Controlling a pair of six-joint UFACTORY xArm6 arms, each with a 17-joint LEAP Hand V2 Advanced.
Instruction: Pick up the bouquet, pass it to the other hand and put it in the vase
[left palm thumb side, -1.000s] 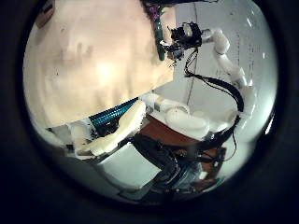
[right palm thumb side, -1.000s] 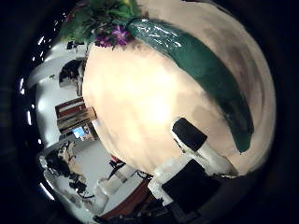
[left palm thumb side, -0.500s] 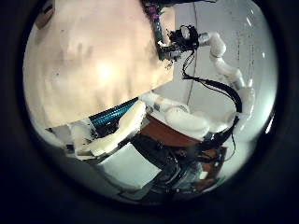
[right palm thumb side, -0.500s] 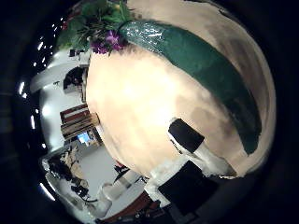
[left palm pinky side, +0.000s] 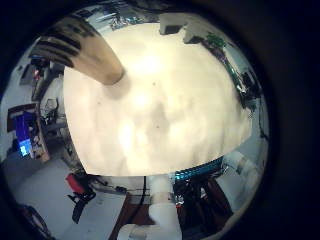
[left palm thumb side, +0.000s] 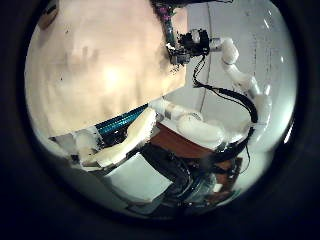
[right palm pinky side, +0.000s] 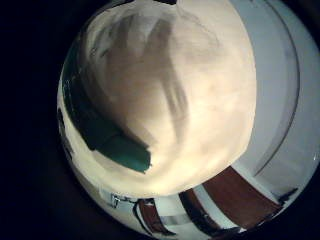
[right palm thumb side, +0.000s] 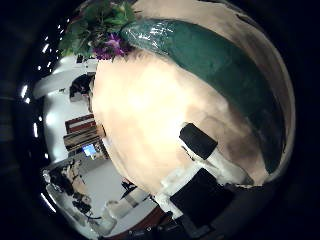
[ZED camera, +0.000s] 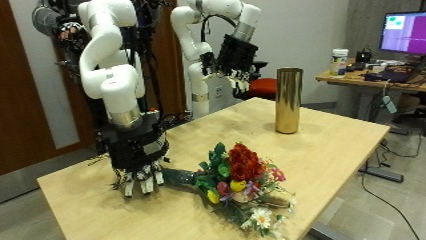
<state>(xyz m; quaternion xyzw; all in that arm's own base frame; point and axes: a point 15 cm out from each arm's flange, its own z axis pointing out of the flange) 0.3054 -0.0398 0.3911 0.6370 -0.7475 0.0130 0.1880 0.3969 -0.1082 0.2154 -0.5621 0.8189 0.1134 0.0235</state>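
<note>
The right hand (ZED camera: 139, 180) hangs low over the table (ZED camera: 340, 150), and we see its fingers (ZED camera: 149, 183) pointing down, straight and loose, holding nothing. The bunch of flowers (ZED camera: 237, 178) lies flat on the table right by this hand. Its green wrapped end is just beside the fingers, and we cannot tell if they touch. The red, yellow and white flowers point away from the hand. In the right palm's thumb side view the green wrap (right palm thumb side: 215, 70) looks big and close.

The left hand (ZED camera: 240, 55) is high up, far from the flowers, with loose fingers and nothing in it.

The tall gold vase (ZED camera: 288, 100) stands upright on the table, well apart from the flowers. We cannot see inside it
</note>
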